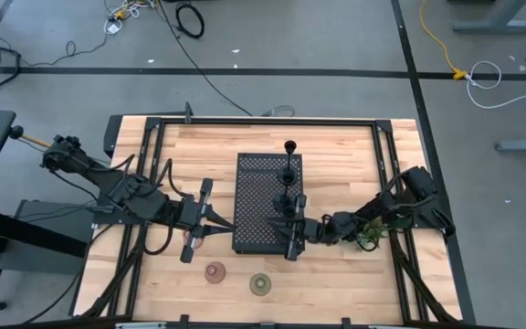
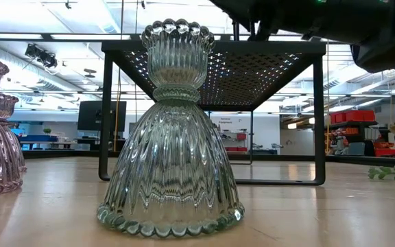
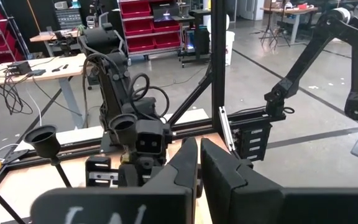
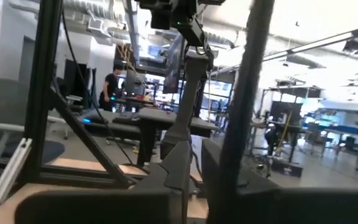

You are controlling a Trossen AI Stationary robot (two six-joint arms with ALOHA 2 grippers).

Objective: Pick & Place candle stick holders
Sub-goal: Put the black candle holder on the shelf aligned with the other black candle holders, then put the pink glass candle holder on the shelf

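Three black candle stick holders stand on the black perforated tray [image 1: 254,183]: one at its far right [image 1: 289,148], two nearer [image 1: 286,204]. Three ribbed glass holders stand on the table on their wide bases: two pinkish [image 1: 193,249] [image 1: 215,271] and one green [image 1: 260,284] [image 2: 170,137]. My left gripper [image 1: 229,224] [image 3: 199,165] is shut and empty, high at the tray's left edge. My right gripper [image 1: 274,223] [image 4: 196,162] points left over the tray's near right part, its fingers a narrow gap apart with nothing between them. The nearest black holder's stem [image 4: 244,81] stands just beside it.
A small green plant sprig [image 1: 366,239] [image 2: 393,171] lies under my right arm. The tray is a raised stand on thin legs [image 2: 105,116]. Black frame rails [image 1: 144,164] run along the table's sides. Bare wood shows at the near right and far left.
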